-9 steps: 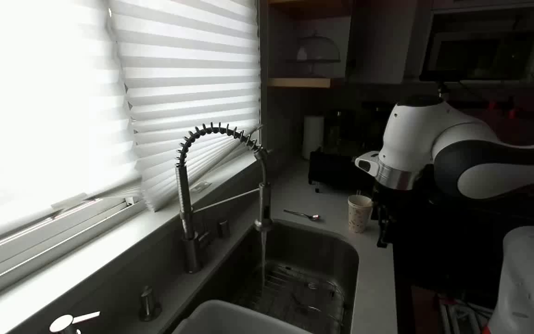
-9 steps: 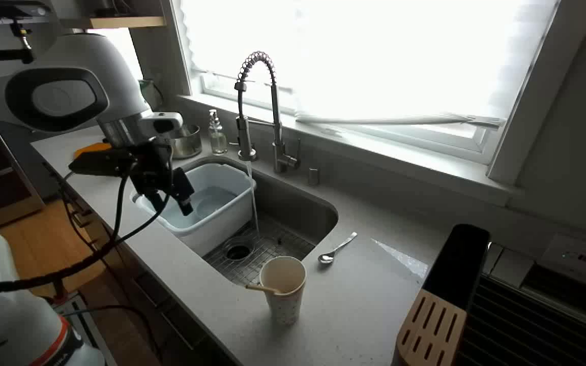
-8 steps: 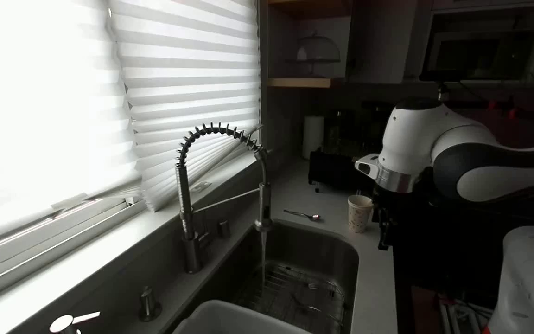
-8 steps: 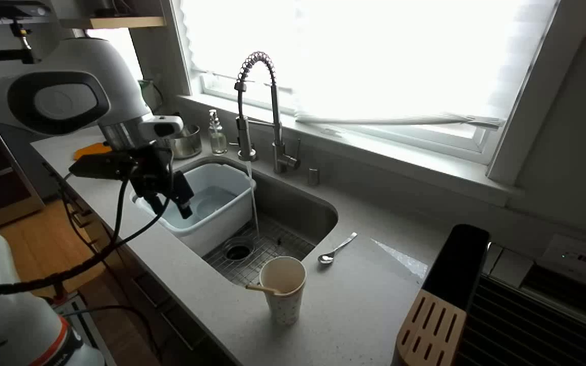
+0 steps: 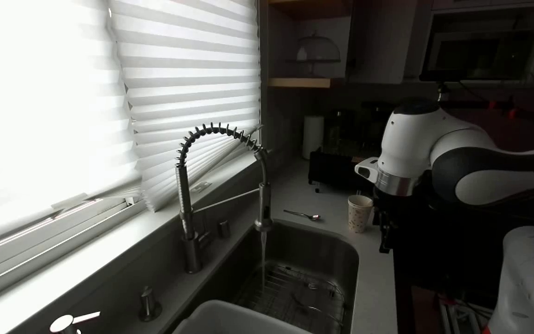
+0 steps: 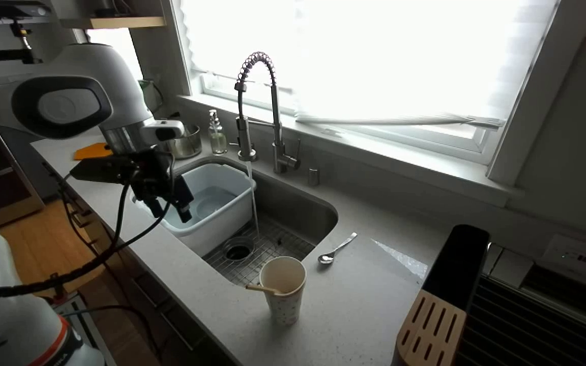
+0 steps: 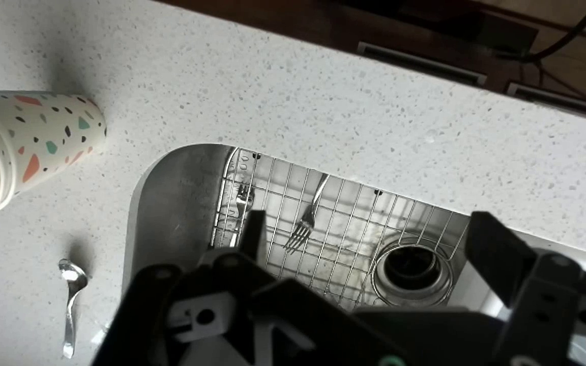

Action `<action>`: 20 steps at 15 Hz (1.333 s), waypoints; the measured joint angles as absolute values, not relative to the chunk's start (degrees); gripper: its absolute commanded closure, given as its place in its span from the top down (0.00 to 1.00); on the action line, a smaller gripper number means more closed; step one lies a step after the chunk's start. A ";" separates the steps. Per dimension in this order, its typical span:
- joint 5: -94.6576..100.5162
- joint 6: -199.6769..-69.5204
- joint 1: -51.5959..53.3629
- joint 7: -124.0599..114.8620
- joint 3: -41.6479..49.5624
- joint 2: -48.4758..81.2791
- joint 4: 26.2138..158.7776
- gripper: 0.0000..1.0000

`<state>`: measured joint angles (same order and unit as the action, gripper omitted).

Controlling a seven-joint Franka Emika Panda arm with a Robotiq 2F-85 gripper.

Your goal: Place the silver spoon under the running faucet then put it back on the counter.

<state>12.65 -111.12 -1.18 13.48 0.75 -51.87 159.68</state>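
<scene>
The silver spoon lies on the counter beside the sink's end, between the sink and the back wall. It also shows in an exterior view and at the lower left of the wrist view. The faucet is running, and its water stream falls into the sink. My gripper is open and empty, its fingers wide apart. It hangs above the sink's front edge near the white tub, away from the spoon. In an exterior view the gripper points downward.
A patterned paper cup with a stick in it stands near the spoon. A white tub of water fills one end of the sink. Forks lie on the sink grid. A black and wood knife block stands near the spoon.
The arm and gripper have sunk slightly. The spoon, cup and running water are unchanged.
</scene>
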 measured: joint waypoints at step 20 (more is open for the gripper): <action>14.43 -129.28 -13.09 7.51 11.75 -31.69 145.44 1.00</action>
